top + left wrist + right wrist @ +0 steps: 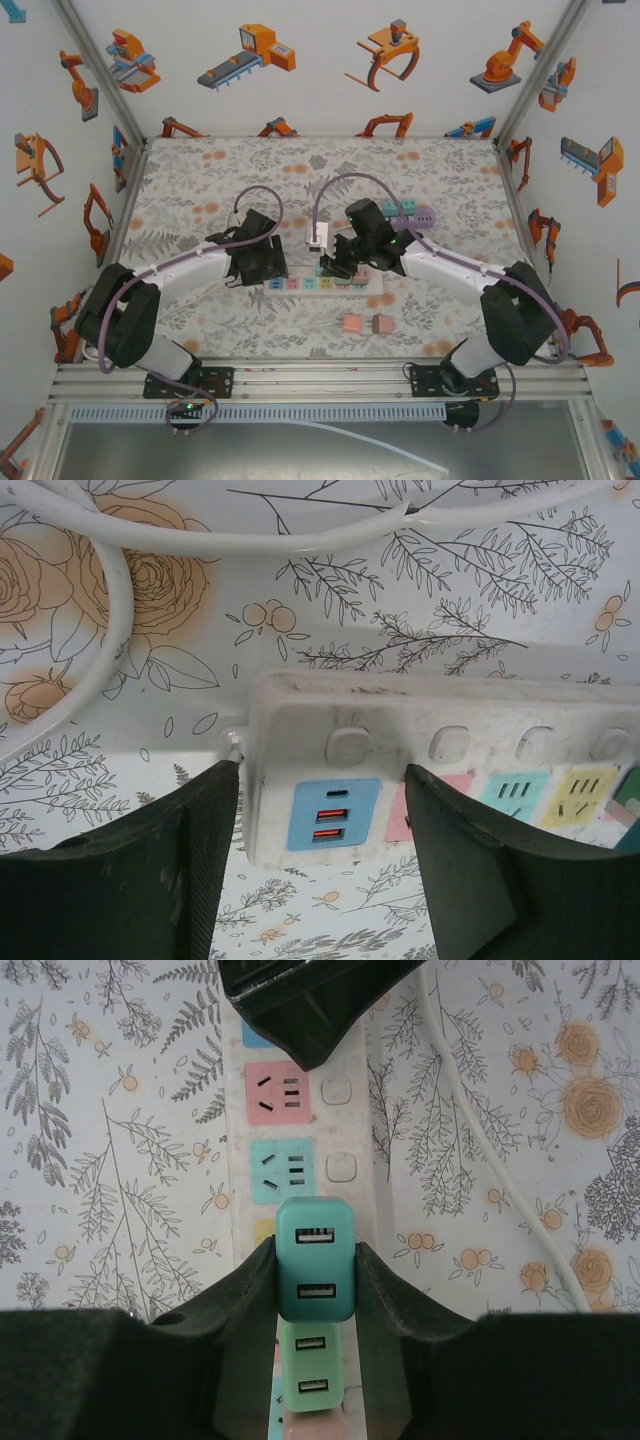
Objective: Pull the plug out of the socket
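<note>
Straddling the USB end of the white power strip [450, 715] on the floral bench [200, 320], the left tool [322, 775] stands open. The right tool [315, 1255] is clamped on the teal USB charger plug [316, 1275], over the strip just beside a pale green charger [312, 1380]; whether the plug is seated cannot be determined.

Brightness: bright, even, diffuse white light from overhead in all three views.
Shadows: soft and short; a pale grey band along the 12 o'clock edge of the power strip [450, 720].
Focus: plug [315, 1260] and tablecloth [120, 1160] crisp; dark finger pads [240, 1340] at 6 o'clock slightly soft.
Distortion: top view's frame rails [100, 60] splay toward 11 and 1 o'clock.
</note>
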Motion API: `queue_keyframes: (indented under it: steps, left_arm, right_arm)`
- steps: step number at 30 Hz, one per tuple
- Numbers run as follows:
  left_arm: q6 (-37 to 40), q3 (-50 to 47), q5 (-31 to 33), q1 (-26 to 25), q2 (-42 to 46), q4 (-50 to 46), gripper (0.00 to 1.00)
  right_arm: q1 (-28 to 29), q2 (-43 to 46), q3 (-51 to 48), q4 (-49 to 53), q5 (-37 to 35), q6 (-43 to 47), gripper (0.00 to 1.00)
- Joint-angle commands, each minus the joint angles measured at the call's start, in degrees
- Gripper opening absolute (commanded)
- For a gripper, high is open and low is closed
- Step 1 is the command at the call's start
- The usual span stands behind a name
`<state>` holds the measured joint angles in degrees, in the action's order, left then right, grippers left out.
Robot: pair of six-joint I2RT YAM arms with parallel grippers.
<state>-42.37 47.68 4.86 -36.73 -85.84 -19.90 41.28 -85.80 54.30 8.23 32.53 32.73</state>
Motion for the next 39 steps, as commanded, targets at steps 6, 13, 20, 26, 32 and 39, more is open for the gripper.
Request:
queue_keyframes:
  steps: [6,13,20,26,32,39]
  left_arm:
    - [2.3,0.4,1.7,-0.3,2.3,-8.1,0.63]
    - [4.5,3.9,0.3,-0.2,7.5,-8.8,0.64]
    - [10.5,3.2,-3.9,-0.3,18.4,-5.8,0.65]
    - [21.8,0.0,-15.7,-0.4,31.4,-1.1,0.68]
    - [34.3,0.0,-24.0,-1.3,40.0,-5.2,0.76]
    - [51.8,0.0,-30.3,-2.2,45.1,-13.5,0.84]
  right_arm:
    - [-0.1,11.3,-3.6,-12.6,-3.0,-17.6,0.29]
    - [-0.1,21.0,-5.1,-15.1,-18.6,-46.6,0.29]
    - [2.4,32.4,-10.6,-12.0,-32.7,-73.5,0.29]
    - [9.4,40.2,-18.0,-11.4,-43.3,-88.8,0.29]
    - [22.0,41.1,-22.4,-10.9,-56.9,-95.8,0.3]
    - [32.1,35.0,-26.1,-13.9,-67.8,-104.0,0.29]
